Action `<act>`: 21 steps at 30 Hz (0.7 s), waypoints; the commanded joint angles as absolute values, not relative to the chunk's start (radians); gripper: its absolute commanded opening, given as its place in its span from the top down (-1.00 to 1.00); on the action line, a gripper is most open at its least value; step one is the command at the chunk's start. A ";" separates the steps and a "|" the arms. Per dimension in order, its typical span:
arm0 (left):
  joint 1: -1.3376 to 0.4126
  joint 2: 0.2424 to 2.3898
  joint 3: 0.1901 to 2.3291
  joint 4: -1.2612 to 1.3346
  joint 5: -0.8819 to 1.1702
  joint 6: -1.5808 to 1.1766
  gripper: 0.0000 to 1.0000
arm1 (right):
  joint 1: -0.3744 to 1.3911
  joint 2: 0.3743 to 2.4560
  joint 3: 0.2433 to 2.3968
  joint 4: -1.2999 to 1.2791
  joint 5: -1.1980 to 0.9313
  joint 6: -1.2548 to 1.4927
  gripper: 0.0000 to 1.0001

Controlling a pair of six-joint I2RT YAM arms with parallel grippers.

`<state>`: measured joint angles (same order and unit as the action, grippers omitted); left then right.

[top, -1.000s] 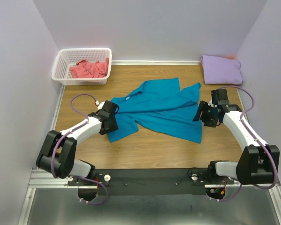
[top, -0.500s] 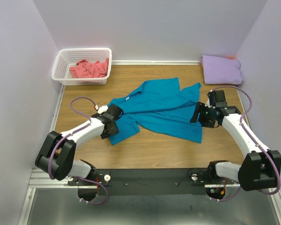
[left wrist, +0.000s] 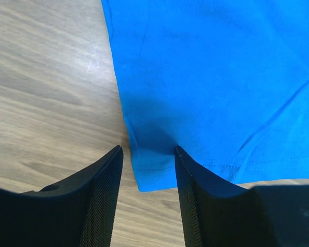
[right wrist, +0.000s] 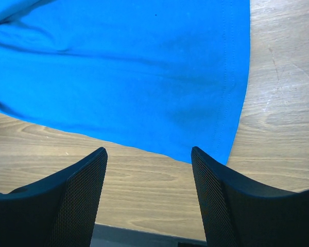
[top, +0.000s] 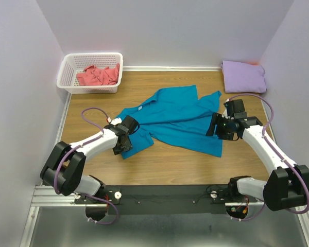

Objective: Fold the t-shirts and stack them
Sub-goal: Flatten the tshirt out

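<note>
The teal-blue t-shirt (top: 175, 116) lies rumpled and spread in the middle of the wooden table. My left gripper (top: 124, 142) is low over its near left corner. In the left wrist view the open jaws straddle that hemmed corner (left wrist: 149, 177), one finger over bare wood, the other over cloth (left wrist: 211, 77). My right gripper (top: 219, 128) hovers open at the shirt's right edge, and the hem corner (right wrist: 226, 149) lies just ahead of the right finger. A pale lavender t-shirt (top: 243, 76) sits folded at the back right. A coral-pink t-shirt (top: 98, 75) lies bunched in the basket.
The white lattice basket (top: 67, 64) stands at the back left corner. Lilac walls close in the table on the left, back and right. Bare wood (top: 165, 164) stretches between the teal shirt and the black rail at the near edge.
My left gripper slid toward the near edge onto the teal shirt's near left corner and its jaws narrowed a little. The right gripper moved left to the shirt's right edge.
</note>
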<state>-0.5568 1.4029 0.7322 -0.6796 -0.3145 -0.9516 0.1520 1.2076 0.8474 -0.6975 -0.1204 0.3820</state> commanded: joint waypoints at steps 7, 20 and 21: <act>-0.575 1.459 0.667 -0.583 -0.267 -0.991 0.38 | 0.172 1.177 0.833 -0.709 -0.112 0.370 -0.50; -0.594 1.346 0.793 -0.707 -0.348 -1.006 1.00 | 0.181 1.175 0.812 -0.707 -0.098 0.387 -0.50; -0.594 1.336 0.816 -0.724 -0.362 -0.999 1.00 | 0.179 1.175 0.799 -0.709 -0.098 0.390 -0.50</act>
